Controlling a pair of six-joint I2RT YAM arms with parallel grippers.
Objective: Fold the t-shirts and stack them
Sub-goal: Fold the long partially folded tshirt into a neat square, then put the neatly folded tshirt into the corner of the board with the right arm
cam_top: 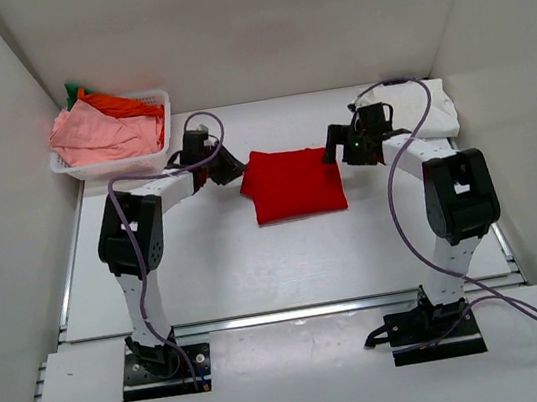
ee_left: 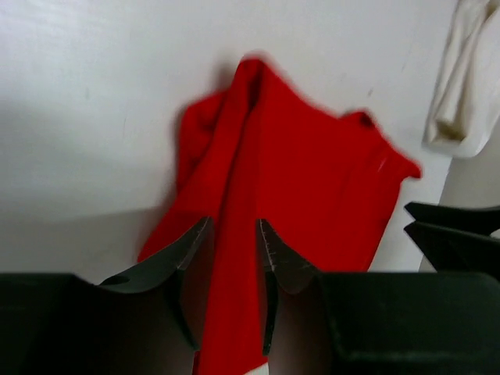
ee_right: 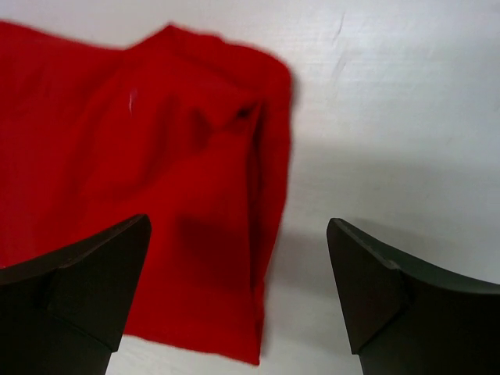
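Far out to the L of the L fingers: basket (cam_top: 165, 100) w/ pink tee (cam_top: 102, 135), orange tee (cam_top: 122, 101) and green tee (cam_top: 73, 90) heaped inside, unfolded. L gripper (ee_left: 234, 234): fingers part open, over a raised ridge of the red tee (ee_left: 297, 195). The rest of the cloth spreads ahead of the tips on the table (cam_top: 207, 261). R gripper (ee_right: 238, 223): fingers wide apart, nothing held. The red tee's edge lies below one finger, bare table by the other. Cream tee (cam_top: 434, 105) sits behind the R gripper, apart from the red.

Risks (judgement):
- L pulls alone, so the whole tee drags and the fold skews.
- Pinch prob. catches top layer only, so layers could peel apart.
- R closes off the edge and grabs no cloth.
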